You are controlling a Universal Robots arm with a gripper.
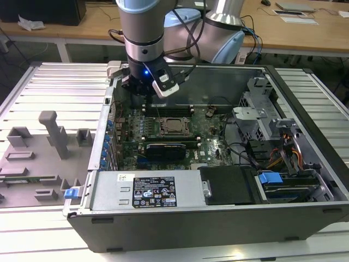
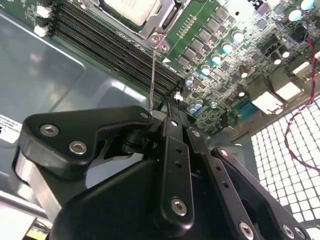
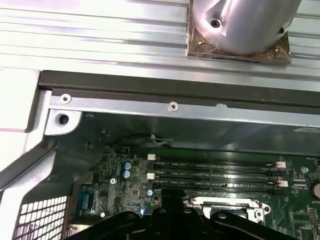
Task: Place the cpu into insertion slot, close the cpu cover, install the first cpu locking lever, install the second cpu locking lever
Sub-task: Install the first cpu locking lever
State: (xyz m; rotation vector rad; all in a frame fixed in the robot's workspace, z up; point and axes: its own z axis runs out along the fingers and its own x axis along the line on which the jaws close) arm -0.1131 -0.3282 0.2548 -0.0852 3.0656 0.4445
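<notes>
We see the gripper with its black fingers brought together beside the free end of a thin wire locking lever. The lever's long axis runs from its hinge at a corner of the socket straight toward the gripper. It crosses above the long black memory slots and stands raised off the green board rather than lying flat. Just past the hinge, the cpu lies flat in the socket, its pale top facing up. The silvery cover is down around it like a frame. In the exterior view the gripper hangs inside the open computer case, towards the exterior view's left of the cpu and near the back wall. A silvery power supply fills the near edge of the case.
</notes>
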